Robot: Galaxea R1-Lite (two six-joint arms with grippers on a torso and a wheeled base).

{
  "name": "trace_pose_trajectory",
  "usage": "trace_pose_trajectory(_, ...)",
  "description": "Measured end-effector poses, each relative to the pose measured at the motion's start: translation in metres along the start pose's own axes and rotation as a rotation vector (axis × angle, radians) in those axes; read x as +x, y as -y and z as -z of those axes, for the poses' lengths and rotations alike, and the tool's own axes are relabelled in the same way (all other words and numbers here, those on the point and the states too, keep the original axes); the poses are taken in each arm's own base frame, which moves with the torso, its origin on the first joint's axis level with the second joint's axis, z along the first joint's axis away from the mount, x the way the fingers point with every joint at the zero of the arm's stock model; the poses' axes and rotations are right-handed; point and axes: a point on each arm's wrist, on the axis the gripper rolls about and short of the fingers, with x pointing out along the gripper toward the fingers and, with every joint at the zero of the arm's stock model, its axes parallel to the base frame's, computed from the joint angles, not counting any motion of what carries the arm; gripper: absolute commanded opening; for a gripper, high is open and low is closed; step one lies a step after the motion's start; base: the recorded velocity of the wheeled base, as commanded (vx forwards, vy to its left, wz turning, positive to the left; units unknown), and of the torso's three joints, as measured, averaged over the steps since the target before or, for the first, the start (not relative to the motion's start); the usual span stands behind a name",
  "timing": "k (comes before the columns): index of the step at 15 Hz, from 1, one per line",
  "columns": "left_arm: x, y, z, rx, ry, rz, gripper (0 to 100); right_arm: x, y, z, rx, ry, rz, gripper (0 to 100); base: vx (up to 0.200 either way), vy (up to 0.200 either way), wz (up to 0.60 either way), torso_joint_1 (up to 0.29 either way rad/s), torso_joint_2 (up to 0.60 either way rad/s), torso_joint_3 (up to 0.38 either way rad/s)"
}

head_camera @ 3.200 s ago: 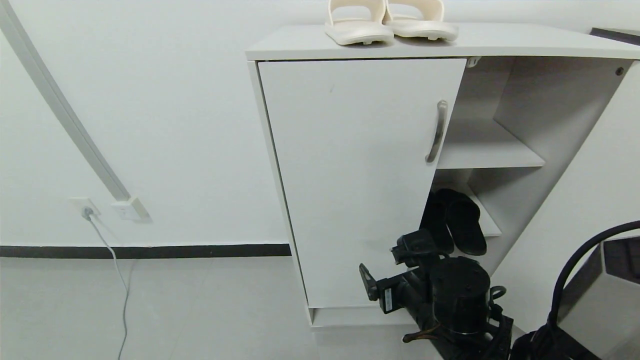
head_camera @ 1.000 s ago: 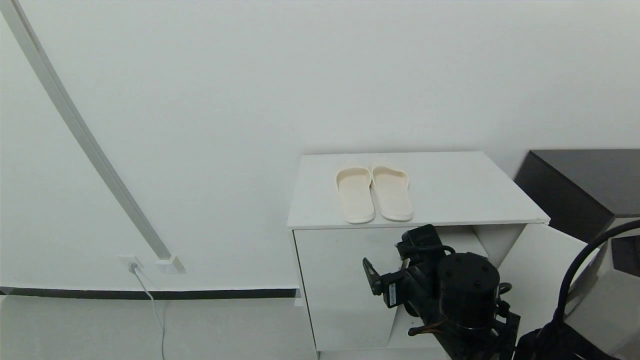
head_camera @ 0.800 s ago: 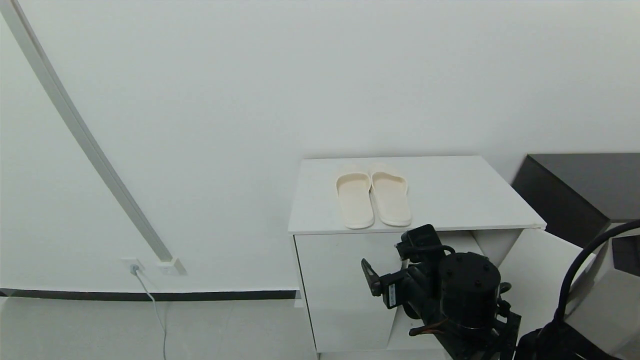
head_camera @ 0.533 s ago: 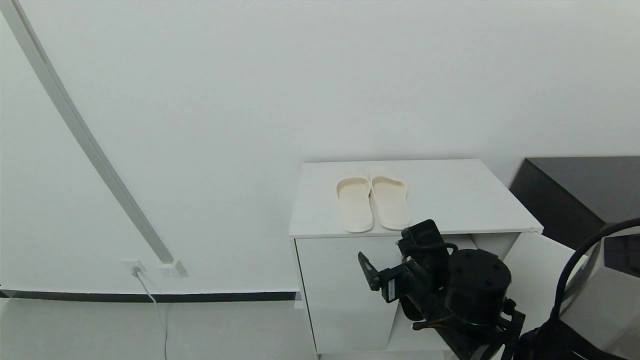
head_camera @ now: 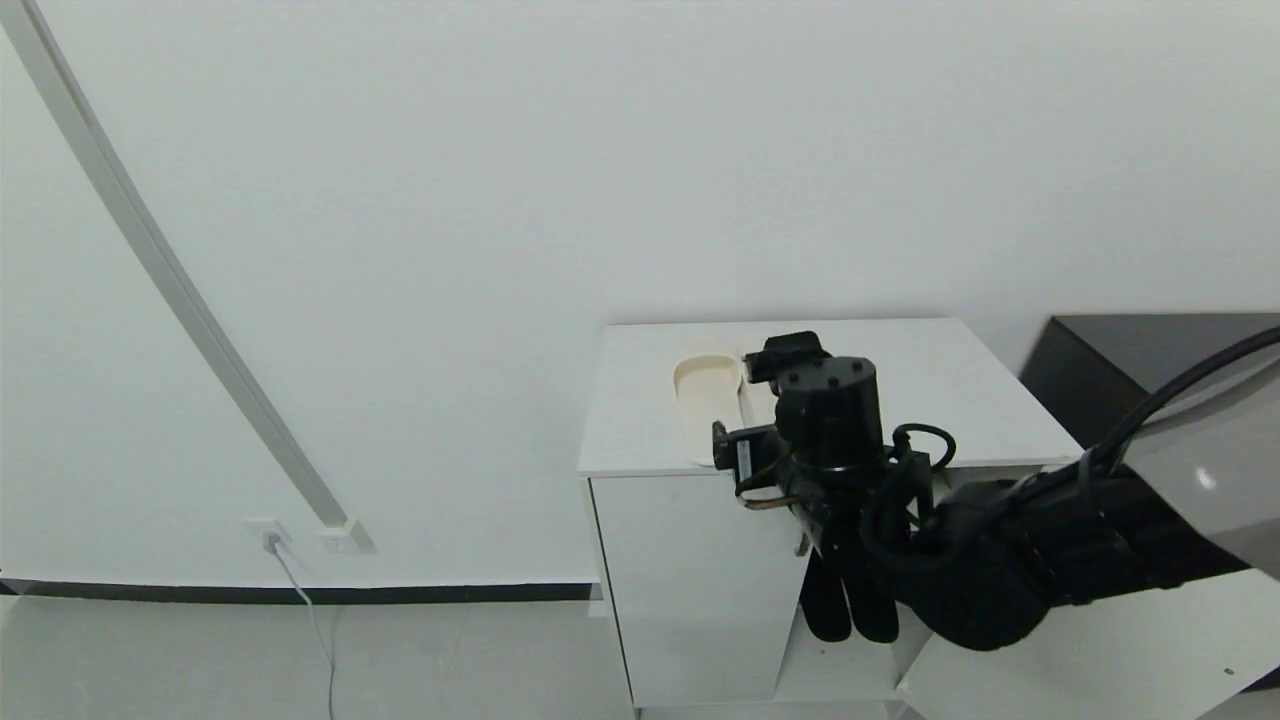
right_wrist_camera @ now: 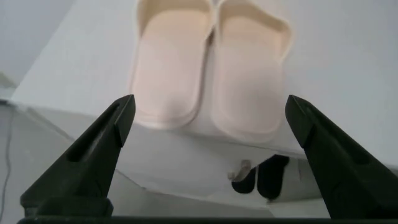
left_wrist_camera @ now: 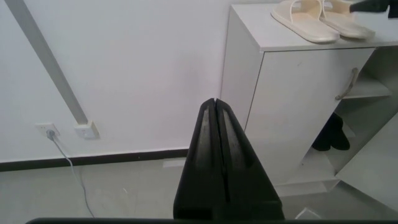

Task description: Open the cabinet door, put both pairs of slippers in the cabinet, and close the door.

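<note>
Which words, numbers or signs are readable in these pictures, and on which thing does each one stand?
No text can be read.
A small white label on the right arm: too small to read.
The cabinet and the cream slippers: no print visible.

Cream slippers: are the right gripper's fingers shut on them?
No, the right gripper is open, fingers spread wide, and the cream slippers lie flat on the cabinet top.

You are facing a home-style entryway, or a mock-up of one; a white shoe cabinet [head_camera: 690, 560] stands against a bare wall under your right gripper [right_wrist_camera: 210, 106], cream slippers [right_wrist_camera: 171, 68] just ahead of it, black slippers [left_wrist_camera: 333, 134] shelved below. Well to the gripper's left: a wall socket [head_camera: 262, 528], a cable duct [head_camera: 297, 460], a dark skirting stripe [head_camera: 450, 590], a pale tiled floor [head_camera: 200, 660].
</note>
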Motion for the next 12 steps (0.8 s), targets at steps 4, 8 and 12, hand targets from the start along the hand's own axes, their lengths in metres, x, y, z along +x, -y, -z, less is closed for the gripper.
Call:
trace_pose_trajectory(4,0.0,0.0,0.0,-0.003,0.0,0.001,0,-0.001,-0.003,-0.021,0.063,0.023,0.043,100,0.05,0.0,0.0,0.002,0.0,0.001)
trace_pose_trajectory(8,0.0,0.0,0.0,-0.003,0.0,0.001,0,0.003,-0.005,-0.012,0.08,0.002,0.047,100,0.2,0.0,0.0,-0.004,0.0,0.0)
trace_pose_trajectory(12,0.0,0.0,0.0,-0.006,0.001,0.001,0,0.008,-0.007,0.005,0.06,-0.036,0.05,100,0.1,0.0,0.0,0.005,0.0,0.0)
